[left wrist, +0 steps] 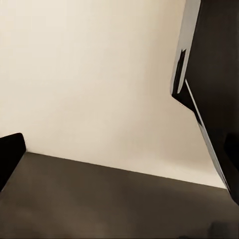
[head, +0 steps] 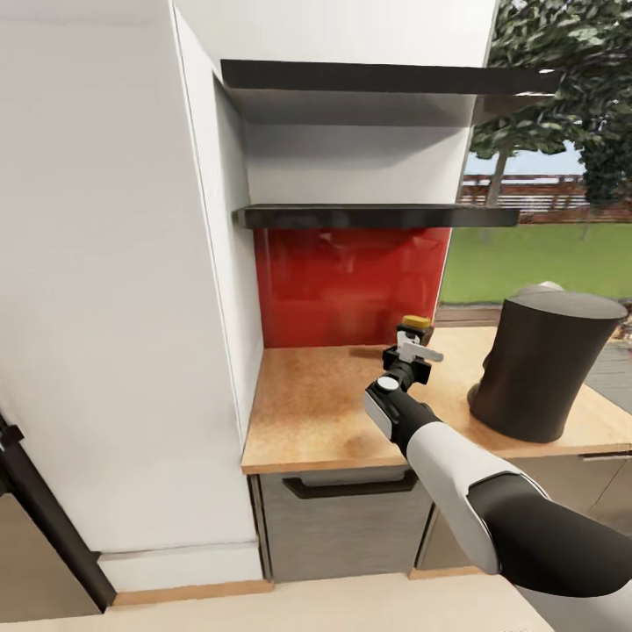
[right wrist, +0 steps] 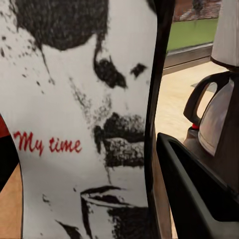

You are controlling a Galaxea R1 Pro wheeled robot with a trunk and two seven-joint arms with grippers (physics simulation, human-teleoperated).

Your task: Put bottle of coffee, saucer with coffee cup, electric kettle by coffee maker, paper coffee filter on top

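- My right gripper (head: 412, 344) is out over the countertop (head: 307, 412), pinching the bottle of coffee (head: 415, 324); the head view shows its yellow cap just above my fingers, in front of the red backsplash (head: 351, 285).
- The bottle is off the kitchen shelf (head: 377, 215) and low over the counter. I judge I hold it upright by its body so it can be set down standing, though I cannot tell whether its base touches the wood.
- The coffee maker (head: 544, 364) stands to the right of the bottle, near but apart, so this spot may serve as "next to".
- The right wrist view gives what the head view cannot: the bottle's label (right wrist: 84, 124), white with black print and the red words "My time", close against the camera, with a dark finger (right wrist: 199, 194) beside it and the coffee maker's glass pot and handle (right wrist: 209, 117) beyond.
- The left wrist view shows the pale floor (left wrist: 89, 74) and a dark cabinet front strip (left wrist: 99, 199). I cannot tell how my left claw stands.
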